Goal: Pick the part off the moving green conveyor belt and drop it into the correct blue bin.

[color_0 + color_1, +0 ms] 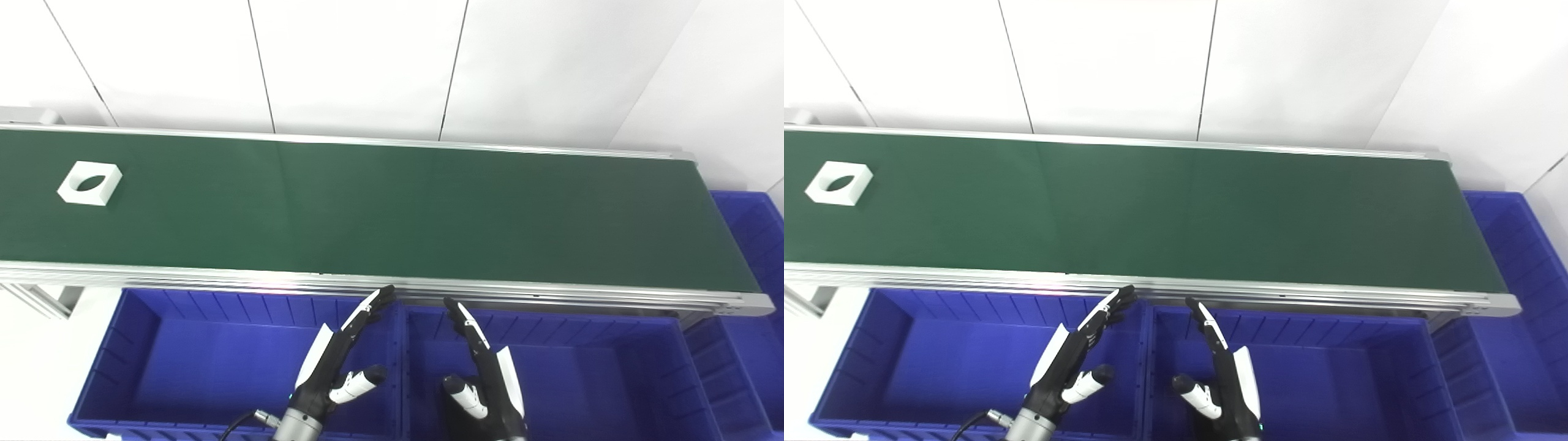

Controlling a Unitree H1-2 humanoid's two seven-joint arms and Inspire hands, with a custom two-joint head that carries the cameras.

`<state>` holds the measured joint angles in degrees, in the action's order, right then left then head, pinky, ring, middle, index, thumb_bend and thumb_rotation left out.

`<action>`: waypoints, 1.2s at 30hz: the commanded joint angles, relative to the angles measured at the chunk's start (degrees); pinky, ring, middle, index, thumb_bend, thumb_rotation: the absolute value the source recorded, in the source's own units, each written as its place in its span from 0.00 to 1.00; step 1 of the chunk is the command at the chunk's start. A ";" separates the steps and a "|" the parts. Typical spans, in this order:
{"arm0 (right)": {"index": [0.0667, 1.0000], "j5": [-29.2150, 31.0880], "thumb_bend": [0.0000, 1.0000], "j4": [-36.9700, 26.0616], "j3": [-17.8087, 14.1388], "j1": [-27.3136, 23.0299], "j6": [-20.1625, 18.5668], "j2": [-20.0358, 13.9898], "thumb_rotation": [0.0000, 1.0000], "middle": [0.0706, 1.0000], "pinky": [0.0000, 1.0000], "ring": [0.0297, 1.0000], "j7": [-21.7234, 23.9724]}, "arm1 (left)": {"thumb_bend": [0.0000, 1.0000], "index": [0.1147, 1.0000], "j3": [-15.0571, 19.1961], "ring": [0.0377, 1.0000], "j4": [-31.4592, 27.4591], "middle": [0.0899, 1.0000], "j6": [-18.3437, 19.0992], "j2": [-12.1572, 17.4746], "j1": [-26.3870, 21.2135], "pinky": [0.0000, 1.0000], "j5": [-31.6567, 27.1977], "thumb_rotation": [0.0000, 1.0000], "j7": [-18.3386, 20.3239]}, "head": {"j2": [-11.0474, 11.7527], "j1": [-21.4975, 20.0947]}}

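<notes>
A white square part with a round hole lies flat on the green conveyor belt at its far left end. Both hands hover below the belt's near rail, above the blue bins. My left hand is open with fingers stretched toward the belt, over the left blue bin. My right hand is open too, over the middle blue bin. Neither hand holds anything, and both are far to the right of the part.
A third blue bin stands past the belt's right end. The belt's aluminium rail runs just ahead of the fingertips. A white panelled wall rises behind the belt. The two near bins look empty.
</notes>
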<state>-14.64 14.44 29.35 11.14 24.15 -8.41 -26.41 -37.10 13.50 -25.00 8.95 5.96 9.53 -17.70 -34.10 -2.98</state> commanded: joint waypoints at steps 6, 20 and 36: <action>0.89 -0.88 0.92 -0.57 1.64 -1.10 2.77 -0.17 1.00 0.91 0.87 0.89 -3.19 | 0.86 0.92 -2.17 0.92 -0.96 0.90 -1.92 1.52 -1.61 0.88 0.59 0.95 -3.09 | -0.66 -0.57; 0.90 -1.44 0.91 -2.35 1.43 -0.53 2.77 0.33 1.00 0.91 0.89 0.90 -2.69 | 0.86 0.93 -1.19 0.93 -2.87 0.91 -1.92 2.08 -0.59 0.91 -2.35 0.96 -0.38 | -3.38 -2.45; 0.89 -2.74 0.94 -3.20 -1.36 -0.35 2.77 3.62 1.00 0.90 0.88 0.91 1.01 | 0.85 0.93 4.76 0.93 -4.79 0.92 -1.92 1.83 0.34 0.92 -4.52 0.97 6.42 | -6.64 -7.09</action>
<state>-16.77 13.35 28.46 10.98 24.15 -5.33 -25.76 -32.76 10.78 -25.00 11.16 6.59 5.44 -12.10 -40.69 -10.72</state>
